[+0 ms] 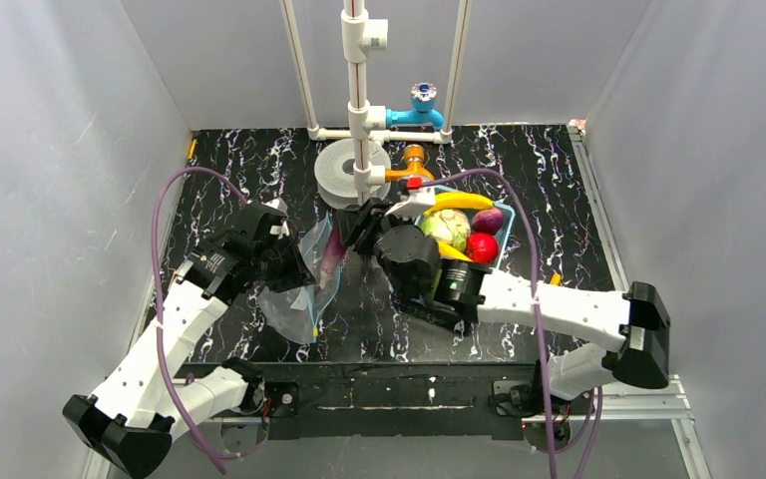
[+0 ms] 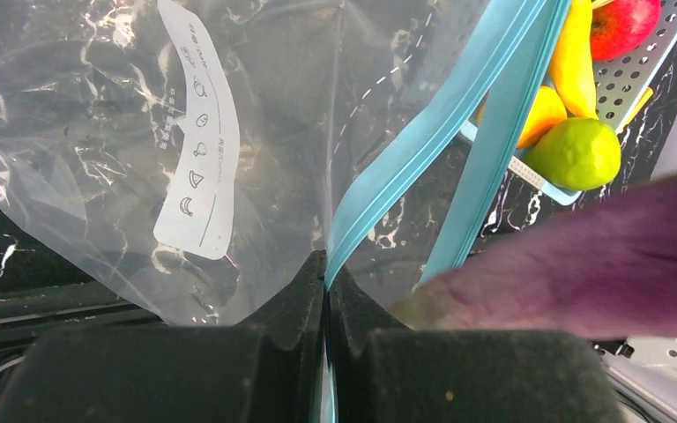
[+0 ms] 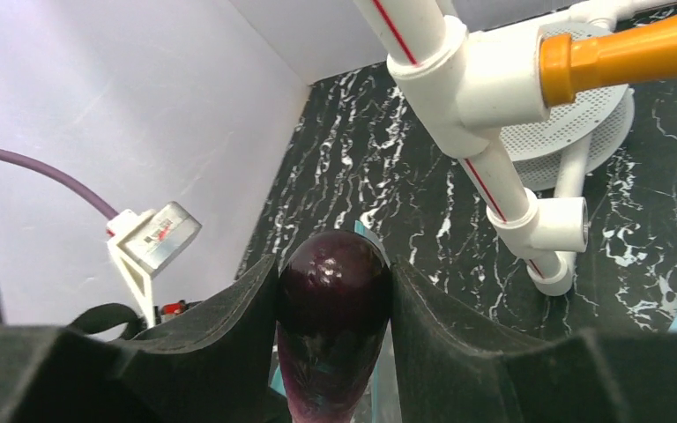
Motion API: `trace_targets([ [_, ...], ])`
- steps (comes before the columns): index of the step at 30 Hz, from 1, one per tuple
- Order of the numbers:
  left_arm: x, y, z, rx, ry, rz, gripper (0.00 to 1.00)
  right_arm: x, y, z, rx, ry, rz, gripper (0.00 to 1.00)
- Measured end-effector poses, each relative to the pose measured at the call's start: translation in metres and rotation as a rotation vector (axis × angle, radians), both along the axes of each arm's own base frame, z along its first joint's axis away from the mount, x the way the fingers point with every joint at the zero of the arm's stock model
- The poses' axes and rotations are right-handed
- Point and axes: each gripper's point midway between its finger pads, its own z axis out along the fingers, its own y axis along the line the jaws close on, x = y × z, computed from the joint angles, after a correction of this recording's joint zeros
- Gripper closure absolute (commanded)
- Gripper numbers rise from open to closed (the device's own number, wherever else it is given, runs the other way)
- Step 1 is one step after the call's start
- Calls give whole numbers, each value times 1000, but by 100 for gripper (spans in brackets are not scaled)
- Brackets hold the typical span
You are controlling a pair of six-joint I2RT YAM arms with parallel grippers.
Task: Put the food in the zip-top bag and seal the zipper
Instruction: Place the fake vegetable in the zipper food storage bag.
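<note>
Far left: L gripper [image 2: 326, 280] is pinched fully closed on the edge of the zip-top bag [image 2: 97, 132], jaws meeting right where the zipper [image 2: 432, 115] begins. From that pinch the two blue strips fan apart, so the mouth stands open on the side facing the R arm. Bag is clear and crinkly, w/ a white label patch [image 2: 198, 150] on its wall. In the top view the rest of it sags toward the black marbled table [image 1: 539, 170], just in front of the L wrist.

Centre: R gripper [image 3: 335, 278] is roughly half open and holding the maroon sweet potato [image 3: 333, 304] lengthwise btwn its foam pads [image 3: 247, 308], which touch it on both sides. L wrist cam shows the veg's pale tip right at the bag mouth, just beside the nearer blue strip. I can't tell if it's past the lip.

Behind that: white PVC pipe frame [image 1: 357, 100] w/ a perforated grey disc [image 1: 339, 170] at its foot.

Right: light-blue basket [image 2: 643, 79], just beside the R wrist, holds the rest of the food: bananas [image 1: 459, 202], cabbage [image 1: 447, 228], purple eggplant [image 1: 487, 220], red apple [image 1: 481, 246] and green apple [image 2: 577, 152]. All of these are inside the basket, none in the bag.
</note>
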Motion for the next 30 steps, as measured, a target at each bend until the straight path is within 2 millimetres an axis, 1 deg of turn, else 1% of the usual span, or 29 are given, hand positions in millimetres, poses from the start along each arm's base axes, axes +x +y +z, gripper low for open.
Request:
trace_targets([
  [3,-3,-2,1,-17,14,8,100,0,6,-12,-66,-16,-22,99],
  [9,-5,-1,12,-55,-25,32,100,-4,7,-34,-149,15,-30,98],
  [12,-3,-2,20,-84,-70,34,100,-9,7,-40,-162,58,-19,94],
  [15,1,-5,27,-117,-117,28,100,-13,10,-43,-166,97,4,84],
  [18,3,-9,28,-142,-142,19,100,-19,17,-48,-168,137,43,78],
  [19,4,-11,28,-150,-146,15,100,-21,19,-51,-171,150,57,74],
  [20,5,-13,28,-157,-150,11,100,-24,20,-53,-177,162,73,66],
  [23,7,-16,28,-170,-158,2,100,-31,24,-60,-197,199,111,33],
  [24,7,-17,28,-174,-161,1,100,-33,25,-62,-204,211,121,25],
  [25,7,-17,28,-177,-163,-1,100,-34,27,-62,-212,222,132,18],
  [27,8,-18,29,-184,-169,-5,100,-37,33,-62,-230,238,156,12],
  [30,8,-20,32,-194,-181,-12,100,-40,39,-61,-267,250,186,10],
])
